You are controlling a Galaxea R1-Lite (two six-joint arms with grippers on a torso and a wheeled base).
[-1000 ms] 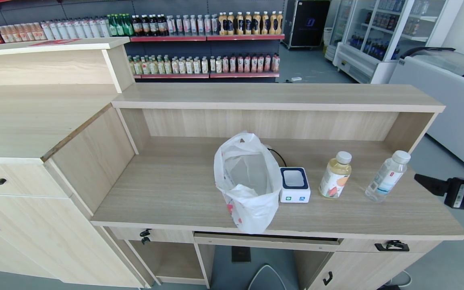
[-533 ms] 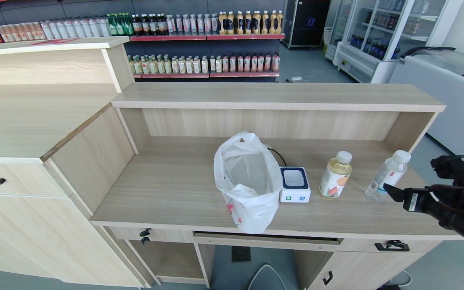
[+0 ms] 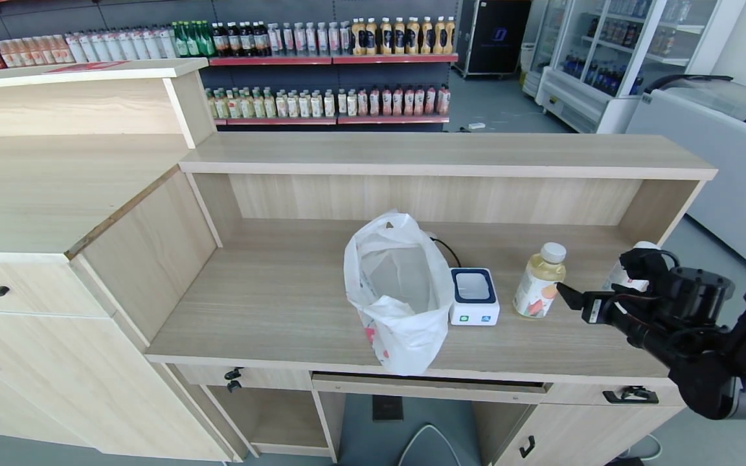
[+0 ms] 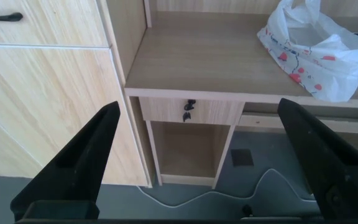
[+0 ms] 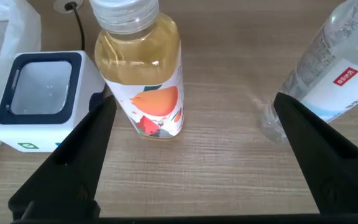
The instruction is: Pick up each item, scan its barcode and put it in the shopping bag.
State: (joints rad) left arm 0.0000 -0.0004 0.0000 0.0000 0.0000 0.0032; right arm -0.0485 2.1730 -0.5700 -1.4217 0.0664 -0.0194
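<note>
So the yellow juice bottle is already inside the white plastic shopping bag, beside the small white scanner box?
No: the yellow juice bottle stands on the wooden counter, outside the white plastic shopping bag, beside the small white scanner box, as the head view shows.

left gripper [image 4: 199, 106] fingers [image 4: 73, 168] spread | shopping bag [image 4: 316, 53] on counter [image 4: 191, 62] | key [image 4: 188, 111] in drawer [image 4: 219, 112]

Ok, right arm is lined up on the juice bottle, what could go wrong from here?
The juice bottle sits off-centre in the open right gripper, close to one finger; closing in might clip and topple it. The water bottle stands right beside the right arm near the end of the counter, so a sideways swing could knock it off. The scanner is close on the juice bottle's other side and could get nudged.
</note>
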